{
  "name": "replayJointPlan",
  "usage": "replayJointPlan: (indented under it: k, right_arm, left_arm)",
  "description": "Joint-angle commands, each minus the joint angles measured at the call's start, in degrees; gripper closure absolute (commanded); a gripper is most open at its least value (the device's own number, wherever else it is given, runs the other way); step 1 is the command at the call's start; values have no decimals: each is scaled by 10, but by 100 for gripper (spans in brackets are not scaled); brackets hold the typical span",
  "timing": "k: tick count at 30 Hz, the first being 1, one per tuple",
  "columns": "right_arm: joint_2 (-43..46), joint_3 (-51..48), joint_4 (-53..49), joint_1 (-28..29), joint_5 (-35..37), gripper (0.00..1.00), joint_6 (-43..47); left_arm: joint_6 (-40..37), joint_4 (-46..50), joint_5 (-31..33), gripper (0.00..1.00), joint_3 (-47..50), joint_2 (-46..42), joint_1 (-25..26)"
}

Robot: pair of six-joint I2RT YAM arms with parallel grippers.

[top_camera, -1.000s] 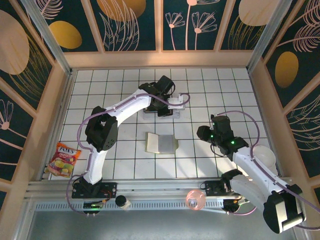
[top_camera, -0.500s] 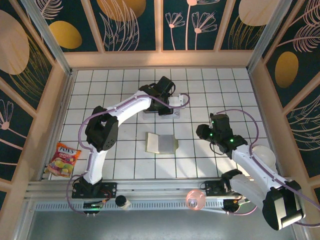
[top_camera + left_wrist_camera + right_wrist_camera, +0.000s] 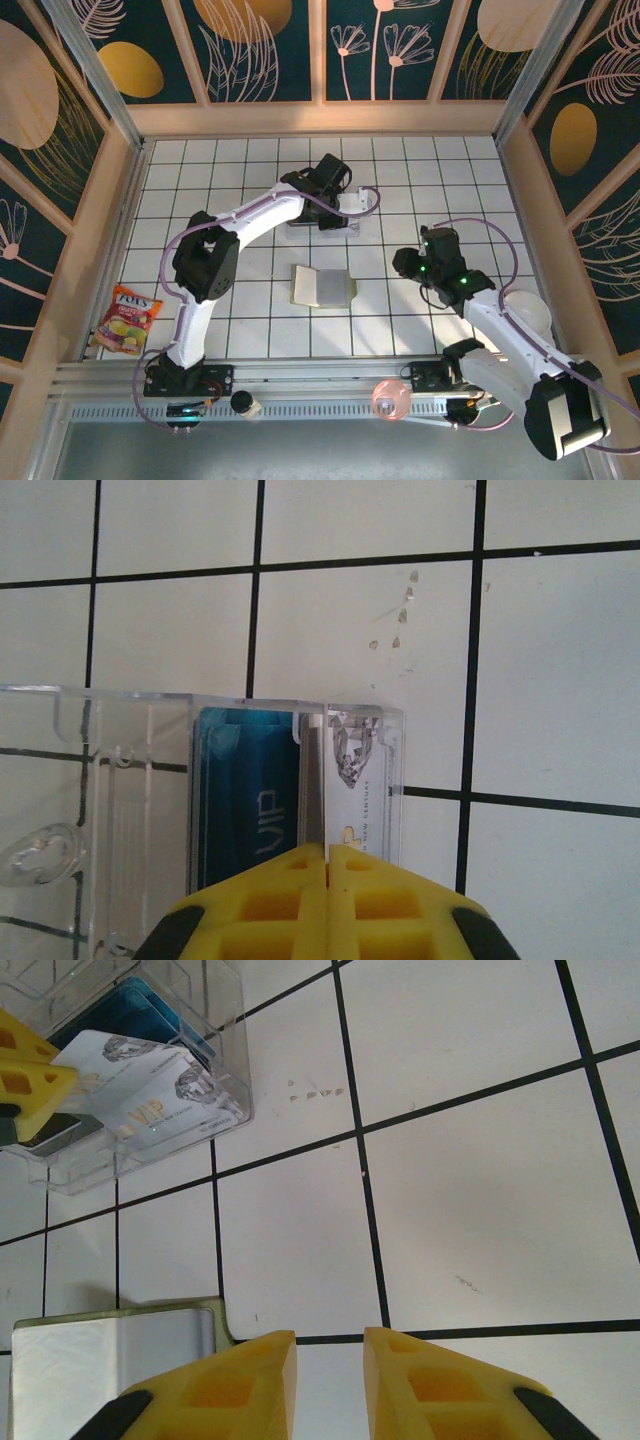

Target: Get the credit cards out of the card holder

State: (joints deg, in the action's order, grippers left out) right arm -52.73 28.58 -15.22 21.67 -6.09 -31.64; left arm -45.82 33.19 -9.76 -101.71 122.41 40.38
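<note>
R arm hardly moved since 1 s ago. L arm hardly moved. Holder and box stayed put.

L gripper [image 3: 327,848] is over the box [image 3: 120,780], at the far side of the table [image 3: 480,180]. Its fingers are squeezed tight together, w/ the end of a white card [image 3: 150,1100] pinched btwn them. The card is tilted across the box; can't tell if its far end is inside. A blue card [image 3: 245,790] w/ "VIP" on it sits in the box, right next to the white one.

R gripper [image 3: 328,1335] hangs over bare tiles. Its fingers are a little way apart, w/ nothing in them.

Holder [image 3: 322,286] lies open and flat in the middle of the table, pale side up, green edge showing. It is near the box but not touching, w/ bare tile btwn. It is close to R gripper, on its left, not touching. Can't tell if any cards are in it.

Snack bag [image 3: 127,318] lies by the front left corner, well apart from the rest. A small bottle [image 3: 245,403] and a pink ring [image 3: 390,397] sit on the front rail.
</note>
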Motion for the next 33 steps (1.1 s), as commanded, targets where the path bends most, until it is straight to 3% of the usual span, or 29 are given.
replayJointPlan:
  k: [1, 10, 13, 22, 26, 30, 33]
  right_arm:
    - [-4, 13, 15, -6, -7, 75, 2]
    - [-8, 13, 19, -8, -10, 75, 2]
    - [-9, 14, 21, -9, -13, 75, 1]
    - [-2, 10, 23, -8, -23, 71, 1]
    - [-6, 10, 33, -8, -41, 62, 10]
    - [-15, 7, 47, -4, -50, 53, 18]
    - [-17, 6, 66, -2, -51, 45, 18]
  left_arm:
    - [4, -3, 6, 100, 9, 11, -2]
    - [7, -15, 26, 100, 25, 10, -2]
    - [14, -30, 35, 86, 30, 7, -2]
    - [57, -73, 51, 67, 28, -22, -3]
    - [120, -83, -13, 59, 7, -58, -19]
    - [205, -137, -61, 44, 25, -113, -46]
    - [300, -227, -82, 27, 82, -174, -65]
